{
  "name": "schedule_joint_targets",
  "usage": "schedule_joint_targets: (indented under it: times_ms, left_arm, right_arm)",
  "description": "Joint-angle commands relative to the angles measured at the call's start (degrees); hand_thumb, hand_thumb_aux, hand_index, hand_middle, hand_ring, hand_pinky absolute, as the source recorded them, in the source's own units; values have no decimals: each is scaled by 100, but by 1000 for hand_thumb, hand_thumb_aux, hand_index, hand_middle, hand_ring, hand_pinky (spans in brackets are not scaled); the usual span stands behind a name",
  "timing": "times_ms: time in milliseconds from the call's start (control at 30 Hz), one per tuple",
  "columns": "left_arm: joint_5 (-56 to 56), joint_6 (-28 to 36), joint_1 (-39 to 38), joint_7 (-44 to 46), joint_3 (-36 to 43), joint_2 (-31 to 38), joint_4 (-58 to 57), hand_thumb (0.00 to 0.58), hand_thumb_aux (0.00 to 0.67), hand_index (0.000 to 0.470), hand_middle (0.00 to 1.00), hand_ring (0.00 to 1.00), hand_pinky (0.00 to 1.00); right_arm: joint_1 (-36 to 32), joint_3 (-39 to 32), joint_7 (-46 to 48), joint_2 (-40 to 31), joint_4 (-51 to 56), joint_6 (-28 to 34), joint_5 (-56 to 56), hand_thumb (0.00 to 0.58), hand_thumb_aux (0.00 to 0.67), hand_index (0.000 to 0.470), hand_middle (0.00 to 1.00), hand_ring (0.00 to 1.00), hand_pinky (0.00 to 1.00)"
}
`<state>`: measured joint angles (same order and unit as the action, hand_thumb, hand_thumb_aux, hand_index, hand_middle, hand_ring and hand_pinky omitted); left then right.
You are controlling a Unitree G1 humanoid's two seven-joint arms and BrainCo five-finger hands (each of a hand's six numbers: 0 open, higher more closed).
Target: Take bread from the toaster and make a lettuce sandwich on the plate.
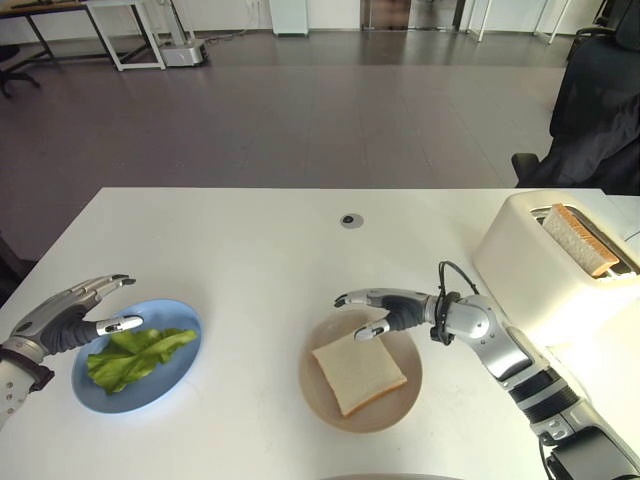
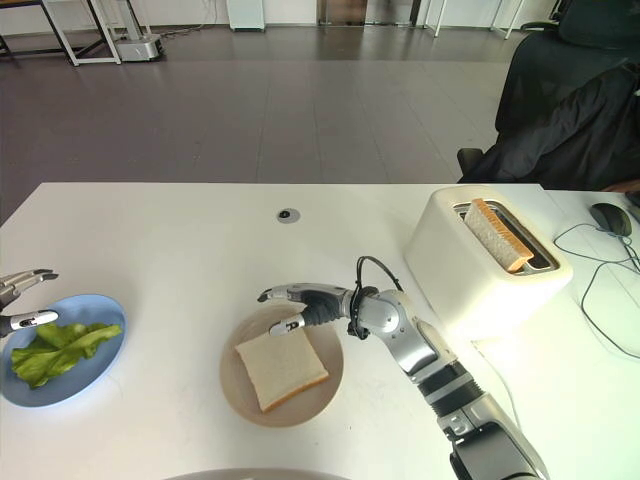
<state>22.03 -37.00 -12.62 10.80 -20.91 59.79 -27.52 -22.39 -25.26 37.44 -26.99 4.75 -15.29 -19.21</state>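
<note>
While one bread slice [image 1: 358, 372] lies on the tan plate [image 1: 400, 405], we see a second slice [image 1: 578, 238] in the toaster [image 1: 530, 270] at right; the right hand [image 1: 385, 308] hovers over that plate's far rim, fingers released, and the left hand [image 1: 70, 318], seemingly empty, spreads beside the lettuce [image 1: 135, 355] on the blue plate [image 1: 150, 400]

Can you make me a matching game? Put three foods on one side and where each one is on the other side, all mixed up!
Foods:
1. flat white bread slice
2. green lettuce leaves
3. browned toast slice

Places:
A. standing in the white toaster
B. on the round blue plate
C. on the round tan plate

Pairs: 1-C, 2-B, 3-A
</note>
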Motion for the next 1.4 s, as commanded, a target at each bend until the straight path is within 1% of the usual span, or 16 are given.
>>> schedule_joint_targets:
  times_ms: [33, 167, 200, 400, 467, 567, 600, 633, 667, 1033, 1100, 1167, 1200, 1233, 1300, 1400]
  left_arm:
    - [194, 311, -352, 186, 100, 182, 215, 62, 37, 26, 0, 0, 0]
    - [441, 625, -700, 264, 137, 286, 456, 261, 173, 122, 0, 0, 0]
    - [520, 673, -720, 251, 208, 287, 494, 288, 194, 136, 0, 0, 0]
    - [835, 897, -725, 238, 678, 89, 1041, 337, 236, 166, 0, 0, 0]
    - [952, 967, -566, 210, 893, 50, 994, 400, 297, 208, 0, 0, 0]
    - [1129, 1058, -379, 109, 1132, 66, 806, 519, 452, 317, 0, 0, 0]
    - [1157, 1065, -341, 74, 1183, 81, 768, 535, 483, 339, 0, 0, 0]
    - [1187, 1053, -283, 35, 1243, 92, 716, 575, 610, 428, 0, 0, 0]
    - [1212, 1040, -236, -12, 1294, 105, 683, 580, 670, 470, 0, 0, 0]
    - [1380, 741, -283, -787, 1025, 375, 1151, 580, 670, 470, 0, 0, 0]
    - [1303, 683, -549, -961, 399, 401, 1700, 580, 670, 470, 0, 0, 0]
    - [1000, 530, -970, -755, -383, 208, 2843, 580, 670, 470, 0, 0, 0]
    - [752, 452, -1010, -575, -459, 121, 3498, 580, 670, 470, 0, 0, 0]
    - [575, 436, -889, -388, -279, 62, 4091, 580, 670, 470, 0, 0, 0]
    - [422, 447, -207, 99, 744, -94, 4968, 580, 670, 470, 0, 0, 0]
    - [555, 399, 779, 813, 2236, -642, 5241, 580, 670, 470, 0, 0, 0]
  right_arm:
    - [-138, 115, -39, -177, 83, -121, -155, 0, 0, 0, 0, 0, 0]
    - [-192, 294, -106, -206, 84, -177, -77, 0, 0, 0, 0, 0, 0]
    - [-203, 369, -132, -205, 59, -166, -21, 0, 0, 0, 0, 0, 0]
    - [-155, 529, -62, -203, -23, -173, 150, 0, 0, 0, 0, 0, 0]
    - [-117, 536, -47, -193, -57, -175, 176, 0, 0, 0, 0, 0, 0]
    - [-48, 520, -33, -180, -126, -179, 191, 0, 0, 0, 0, 0, 0]
    - [-37, 514, -30, -178, -134, -184, 192, 0, 0, 0, 0, 0, 0]
    - [-27, 509, -30, -173, -142, -183, 191, 0, 0, 0, 0, 0, 0]
    - [-17, 508, -29, -169, -153, -181, 191, 0, 0, 0, 0, 0, 0]
    - [-17, 522, -81, -132, -91, -217, 158, 0, 0, 0, 0, 0, 0]
    - [-11, 566, -105, -142, -81, -214, 177, 0, 0, 0, 0, 0, 0]
    - [-55, 632, -126, -146, -18, -233, 226, 0, 0, 0, 0, 0, 0]
    - [-91, 698, -175, -155, 56, -252, 238, 0, 0, 0, 0, 0, 0]
    - [-129, 784, -249, -175, 152, -275, 248, 0, 0, 0, 0, 0, 0]
    - [-190, 1054, -435, -277, 333, -320, 278, 0, 0, 0, 0, 0, 0]
    - [-186, 1468, -631, -464, 483, -374, 389, 0, 0, 0, 0, 0, 0]
